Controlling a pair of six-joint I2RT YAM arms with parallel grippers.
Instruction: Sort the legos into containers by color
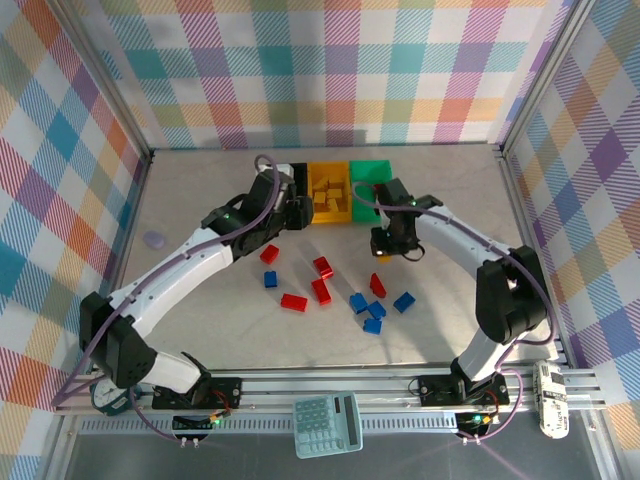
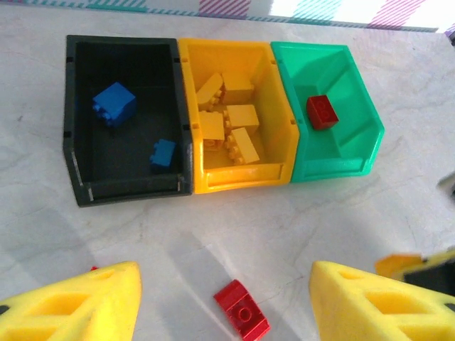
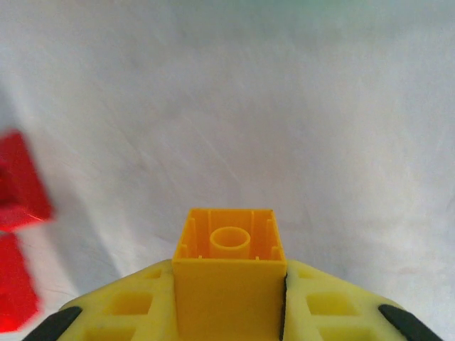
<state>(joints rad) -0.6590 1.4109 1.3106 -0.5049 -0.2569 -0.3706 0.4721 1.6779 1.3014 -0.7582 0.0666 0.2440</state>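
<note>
One yellow brick (image 3: 229,249) (light, stiff, slick plastic, so it is best pinched across its flat side walls) sits clamped in the right hand (image 3: 229,305) over the tabletop (image 3: 320,106), while the left hand (image 2: 224,291), spread apart and empty, hangs just short of the bins (image 2: 242,174).

Yellow brick (image 3: 229,250) clamped between yellow jaws of right gripper (image 3: 229,304), low in centre of view. Hollow underside of brick turned toward camera; round tube seen inside square cavity. Jaws pressed against both side walls of brick. Pale, faintly veined bench (image 3: 284,106) spread behind, blurred. Upper red brick (image 3: 18,186) and lower red brick (image 3: 14,293) cut off by left edge, out of focus, well apart from yellow brick.
</note>
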